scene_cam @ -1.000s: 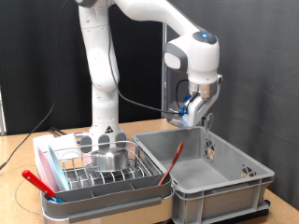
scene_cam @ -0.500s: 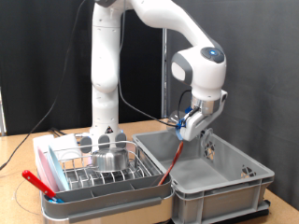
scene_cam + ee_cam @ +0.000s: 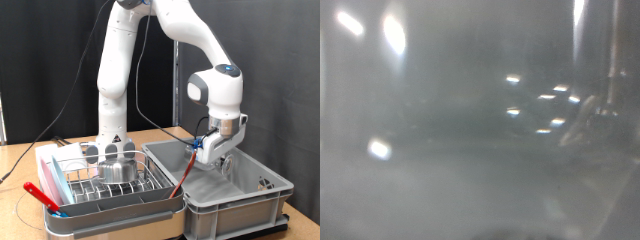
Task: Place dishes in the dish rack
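The dish rack [image 3: 90, 185], a silver wire rack in a grey and steel tray, stands at the exterior view's lower left. A shiny steel bowl [image 3: 117, 170] sits in it, behind the whitish-grey utensil holder [image 3: 110, 152]. My gripper [image 3: 217, 156] hangs low over the large grey crate [image 3: 235, 205], just inside its open top, and its fingers are hard to make out. A small clear piece [image 3: 265, 183] is held in my gripper's fingers. The wrist view is blurred, showing only a grey surface [image 3: 450, 190] with light glints. The light blue plate stands in the dish rack.
A thin red stick [image 3: 181, 176] leans in the dish rack's utensil holder, beside the crate. A red-handled utensil [image 3: 42, 195] lies along the rack tray's front left corner. Cables [image 3: 25, 165] trail across the wooden table on the left. A black curtain is behind.
The arm has lowered. The gripper went from well above the crate's back edge down to its open top.
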Motion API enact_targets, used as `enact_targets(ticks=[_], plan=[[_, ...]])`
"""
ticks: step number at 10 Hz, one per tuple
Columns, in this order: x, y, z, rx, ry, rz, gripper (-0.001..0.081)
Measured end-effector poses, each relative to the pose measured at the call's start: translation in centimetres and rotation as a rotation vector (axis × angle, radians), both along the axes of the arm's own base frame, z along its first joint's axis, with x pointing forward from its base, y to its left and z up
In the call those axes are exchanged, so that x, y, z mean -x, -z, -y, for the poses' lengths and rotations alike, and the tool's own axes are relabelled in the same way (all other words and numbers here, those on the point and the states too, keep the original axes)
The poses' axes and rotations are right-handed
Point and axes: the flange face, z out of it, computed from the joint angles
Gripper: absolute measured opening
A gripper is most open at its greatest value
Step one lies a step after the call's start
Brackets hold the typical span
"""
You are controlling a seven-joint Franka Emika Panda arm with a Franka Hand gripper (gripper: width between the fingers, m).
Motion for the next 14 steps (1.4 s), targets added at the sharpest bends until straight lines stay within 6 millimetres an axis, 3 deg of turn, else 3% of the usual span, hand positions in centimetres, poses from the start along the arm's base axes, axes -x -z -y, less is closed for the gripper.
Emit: enact_targets(ticks=[7,11,12,13,14], plan=[[-0.6,5.7,2.3,0.056,0.094,0.0,0.0106],[-0.8,7.1,2.3,0.029,0.115,0.027,0.0114],[-0.8,7.2,2.1,0.023,0.115,0.034,0.0308],[-0.9,7.1,2.0,0.014,0.114,0.046,0.0308],[-1.0,6.9,1.8,0.0,0.111,0.058,0.049]])
